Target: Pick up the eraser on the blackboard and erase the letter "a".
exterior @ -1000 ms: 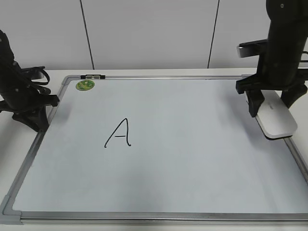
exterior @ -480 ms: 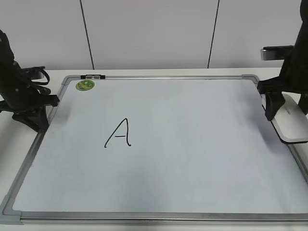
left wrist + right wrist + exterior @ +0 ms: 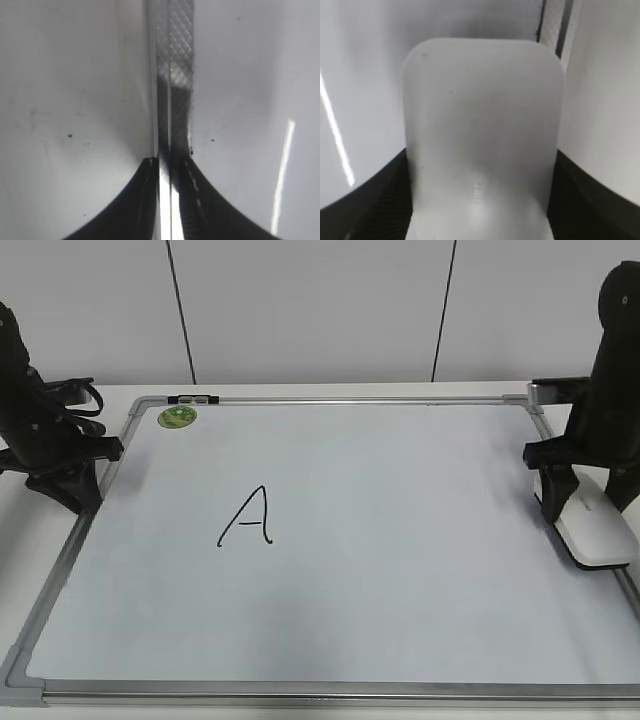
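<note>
The blackboard [image 3: 400,540] is a white dry-erase board lying flat on the table. A large capital "A" [image 3: 247,517] is written on it. No small letter "a" shows anywhere on it. My right gripper [image 3: 588,495] is shut on the white eraser [image 3: 600,535] and holds it low at the board's right edge. In the right wrist view the eraser [image 3: 480,115] fills the space between the dark fingers [image 3: 380,200]. My left gripper [image 3: 65,485] is closed on the board's left frame [image 3: 175,75].
A round green magnet [image 3: 177,417] sits in the board's far left corner. A small dark clip [image 3: 193,399] lies on the top frame. A white wall stands behind the table. The grey frame [image 3: 300,690] runs along the near edge.
My right gripper has carried the eraser rightward to the board's right edge, then down and a little toward the front. The left arm has not moved.
</note>
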